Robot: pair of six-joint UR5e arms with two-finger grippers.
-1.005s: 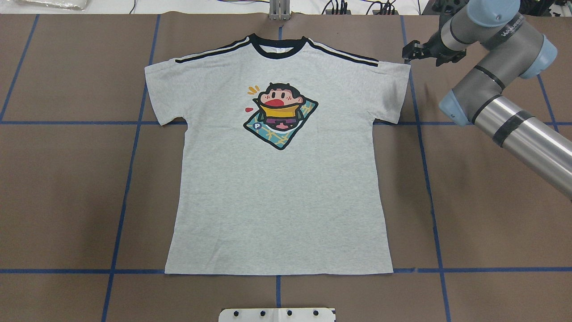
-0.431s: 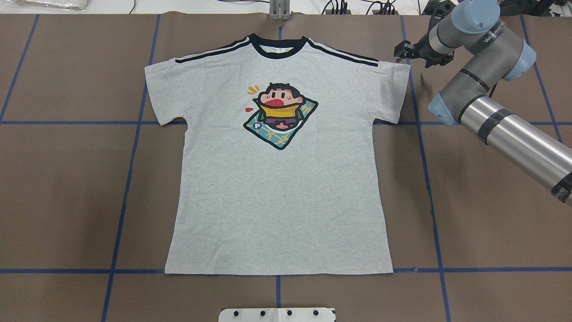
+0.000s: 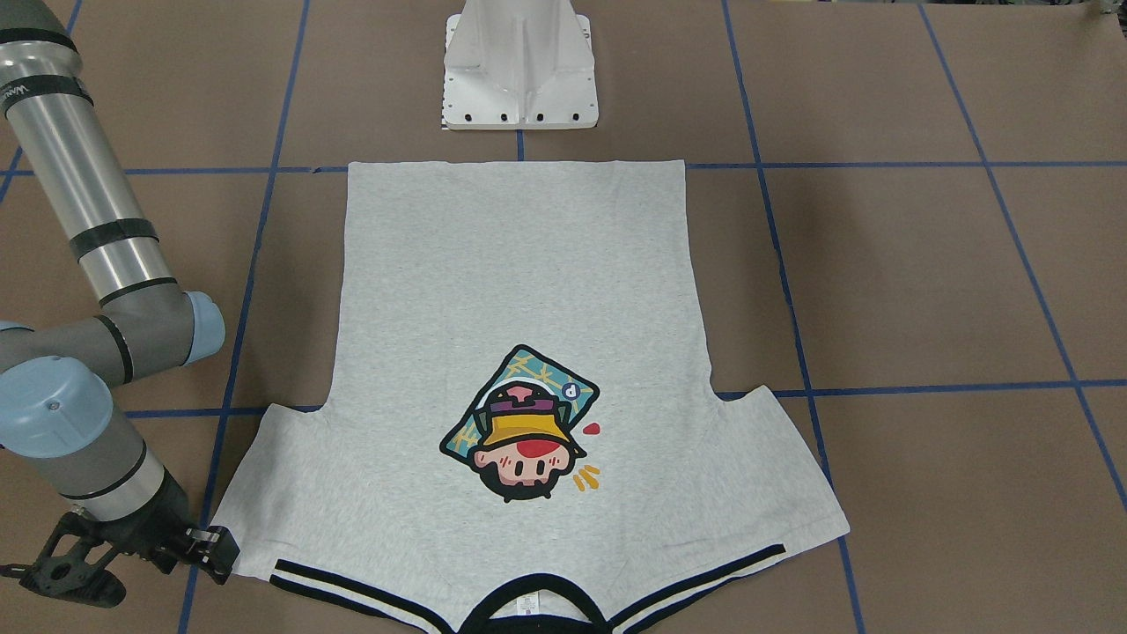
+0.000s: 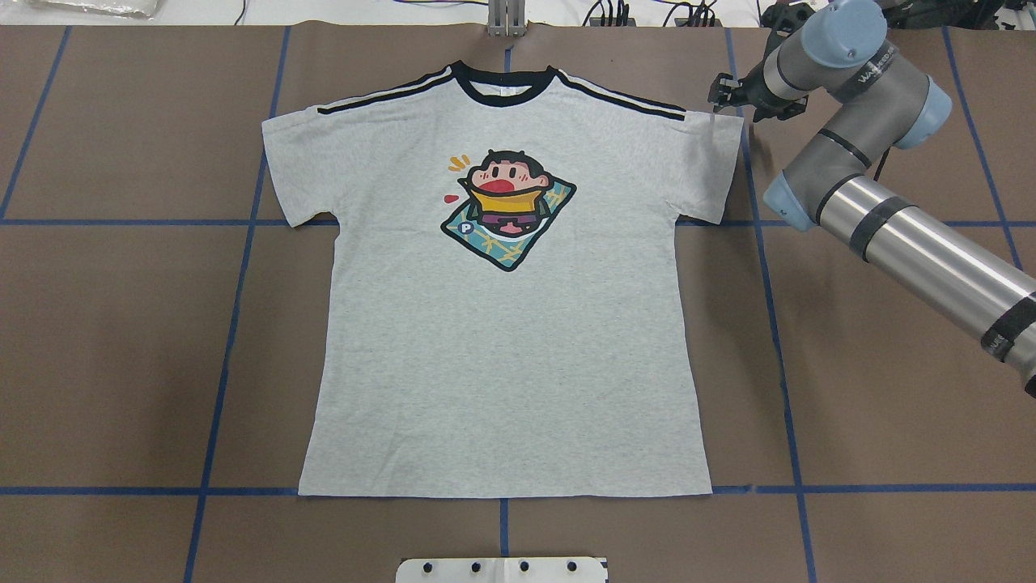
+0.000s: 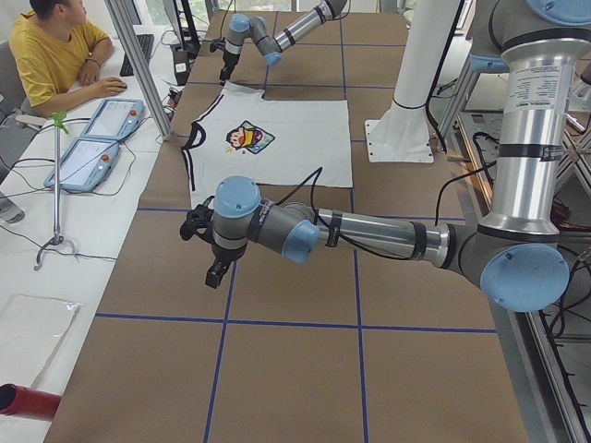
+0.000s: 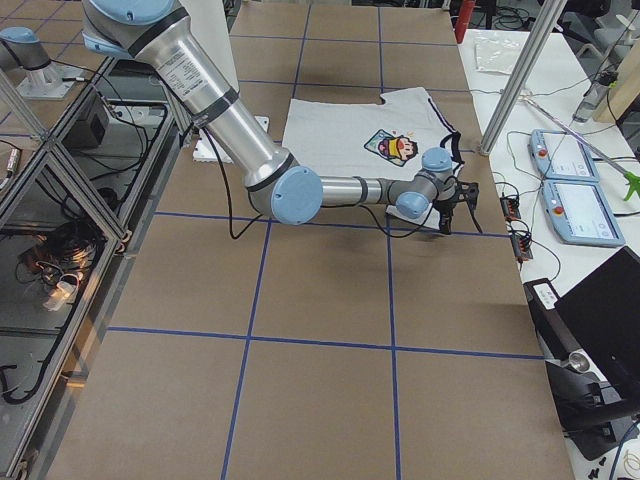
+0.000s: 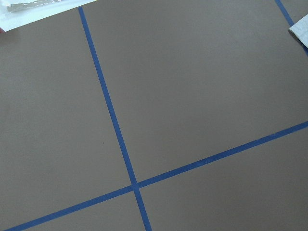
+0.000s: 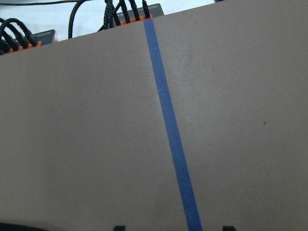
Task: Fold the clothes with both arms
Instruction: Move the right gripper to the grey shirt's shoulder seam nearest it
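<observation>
The grey T-shirt lies flat and face up on the brown table, black collar at the far edge, cartoon print on the chest; it also shows in the front view. My right gripper hovers at the top corner of the shirt's right-hand sleeve, beside the cloth, also seen in the front view. Its fingertips stand wide apart over bare table, holding nothing. My left gripper shows only in the exterior left view, above the table off the shirt; I cannot tell whether it is open.
The white base pedestal stands at the near edge by the shirt's hem. Blue tape lines grid the table. Cables lie past the far edge. An operator sits beside teach pendants.
My right arm has swung left, bringing its gripper closer to the sleeve's top corner. The shirt has not moved.
</observation>
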